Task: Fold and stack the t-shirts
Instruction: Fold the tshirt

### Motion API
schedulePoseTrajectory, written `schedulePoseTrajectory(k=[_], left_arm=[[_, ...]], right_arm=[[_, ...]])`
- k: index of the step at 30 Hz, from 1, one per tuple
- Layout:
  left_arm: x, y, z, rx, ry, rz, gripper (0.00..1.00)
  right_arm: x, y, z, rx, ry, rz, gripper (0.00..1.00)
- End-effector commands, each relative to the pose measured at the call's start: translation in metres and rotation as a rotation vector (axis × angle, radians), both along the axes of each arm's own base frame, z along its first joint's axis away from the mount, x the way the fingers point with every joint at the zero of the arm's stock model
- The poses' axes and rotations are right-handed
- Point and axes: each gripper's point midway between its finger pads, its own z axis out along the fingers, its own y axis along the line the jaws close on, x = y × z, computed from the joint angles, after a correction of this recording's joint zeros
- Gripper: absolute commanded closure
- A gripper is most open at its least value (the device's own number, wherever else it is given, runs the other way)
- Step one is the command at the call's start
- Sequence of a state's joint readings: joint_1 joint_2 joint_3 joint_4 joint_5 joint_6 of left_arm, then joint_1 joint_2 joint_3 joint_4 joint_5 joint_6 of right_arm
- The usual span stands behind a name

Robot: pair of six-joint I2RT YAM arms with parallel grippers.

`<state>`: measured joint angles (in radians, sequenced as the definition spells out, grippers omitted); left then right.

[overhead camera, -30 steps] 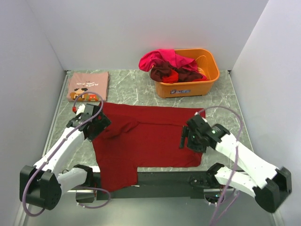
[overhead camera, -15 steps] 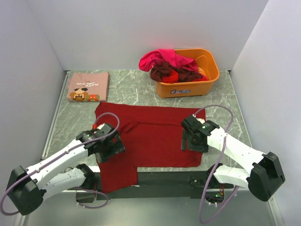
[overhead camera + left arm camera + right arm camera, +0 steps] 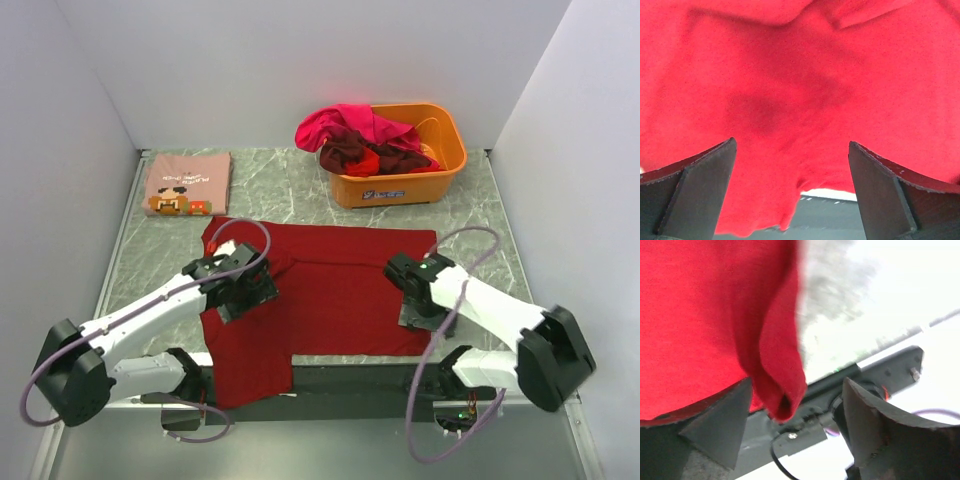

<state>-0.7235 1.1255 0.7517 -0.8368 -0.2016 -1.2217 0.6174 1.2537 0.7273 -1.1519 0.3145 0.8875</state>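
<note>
A plain dark red t-shirt [image 3: 330, 290] lies spread flat on the table, its lower left part hanging over the near edge. My left gripper [image 3: 250, 292] is open just above the shirt's left part; in the left wrist view [image 3: 791, 145] red cloth fills the space between the fingers. My right gripper [image 3: 422, 308] is open at the shirt's near right edge, and a folded-over corner of the red cloth [image 3: 777, 385] sits between its fingers [image 3: 796, 385]. A folded dusty pink tee with pixel-art print [image 3: 187, 183] lies at the back left.
An orange plastic tub [image 3: 452, 140] at the back centre-right holds a heap of magenta [image 3: 345, 124], maroon [image 3: 343, 153] and red [image 3: 365, 163] shirts. White walls close in the left, back and right. The black mounting bar [image 3: 350, 380] runs along the near edge.
My left gripper has moved from the shirt's far left corner toward me and then inward over the cloth. My right gripper has shifted slightly toward the shirt's near right edge.
</note>
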Motion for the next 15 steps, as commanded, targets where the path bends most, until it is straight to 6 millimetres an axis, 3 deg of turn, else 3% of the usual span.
schedulePoseTrajectory(k=[1,2,4,9,10,12,13,14,15], left_arm=[[0.035,-0.013,0.021,-0.005,-0.131,-0.022,0.01],[0.042,-0.02,0.026,-0.031,-0.15,-0.033,0.0],[0.048,-0.019,0.025,-0.022,-0.153,-0.049,0.0],[0.06,-0.006,0.027,-0.017,-0.178,-0.032,0.0],[0.064,-0.003,0.029,-0.022,-0.191,-0.018,0.01],[0.07,0.002,0.033,-0.028,-0.218,-0.012,0.01],[0.077,0.008,0.036,-0.029,-0.231,0.01,0.01],[0.08,0.012,0.036,-0.026,-0.238,0.026,0.01],[0.084,0.016,0.036,-0.022,-0.241,0.036,0.01]], right_arm=[[-0.023,-0.032,0.027,-0.115,-0.053,-0.167,0.1],[-0.023,-0.032,0.032,-0.105,-0.073,-0.188,0.0],[-0.019,-0.032,0.049,-0.07,-0.143,-0.226,0.01],[-0.009,-0.023,0.061,0.036,-0.226,-0.24,0.0],[0.009,-0.007,0.064,0.115,-0.279,-0.208,0.0],[0.021,0.031,0.067,0.316,-0.289,-0.088,0.0],[0.049,0.061,0.075,0.458,-0.392,-0.036,0.0],[0.05,0.088,0.079,0.597,-0.38,0.015,0.0],[0.055,0.099,0.071,0.637,-0.382,0.045,0.0]])
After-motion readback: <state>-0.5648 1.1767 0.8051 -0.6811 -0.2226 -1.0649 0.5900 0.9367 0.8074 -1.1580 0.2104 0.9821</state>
